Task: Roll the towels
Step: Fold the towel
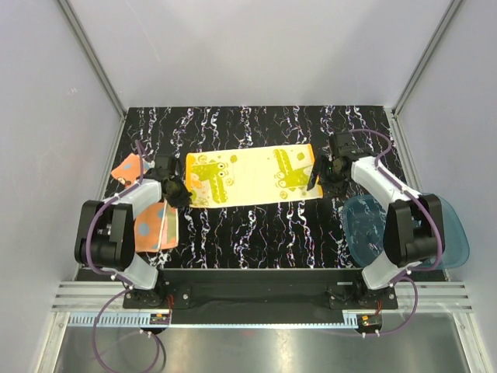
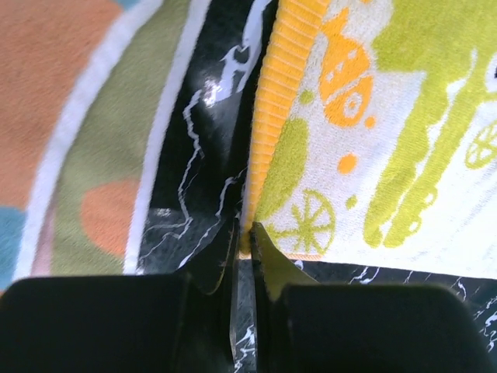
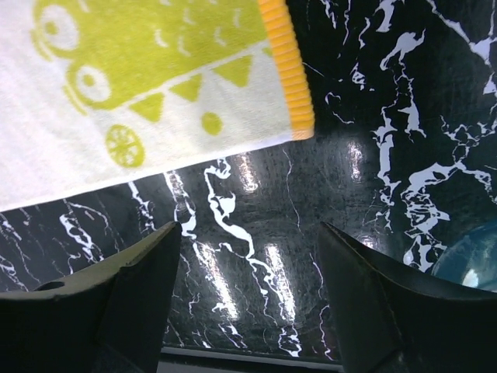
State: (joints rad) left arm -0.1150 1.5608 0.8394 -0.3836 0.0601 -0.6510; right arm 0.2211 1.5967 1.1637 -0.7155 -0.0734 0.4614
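Down at my left fingers (image 2: 242,252) the two tips are pinched nearly together right at the near corner of the yellow towel (image 2: 373,148), on its ribbed orange hem. I can't quite tell whether cloth sits between the tips or they've closed just beside it, but they are shut. That corner is where I'd want a hold, I reckon, since a roll starts from a short end. Just left of the hem there's a strip of black marbled bench (image 2: 206,155), then the orange dotted towel (image 2: 70,132), lying close but apart from the yellow one.

Over to my right fingers (image 3: 248,268): spread wide, nothing between them, hovering over bare bench just off the far short end of the yellow towel, whose orange hem shows above them. The blue tray's rim peeks in at the lower right corner (image 3: 470,268).

From above, the yellow towel (image 1: 250,176) lies flat and full length across the middle of the bench, not yet rolled. My left arm reaches forward, partly covering the orange dotted towel (image 1: 155,225), wrist turned in toward the towel's left end. My right arm mirrors it, wrist turned in at the right end, with the blue tray (image 1: 458,241) under its elbow.
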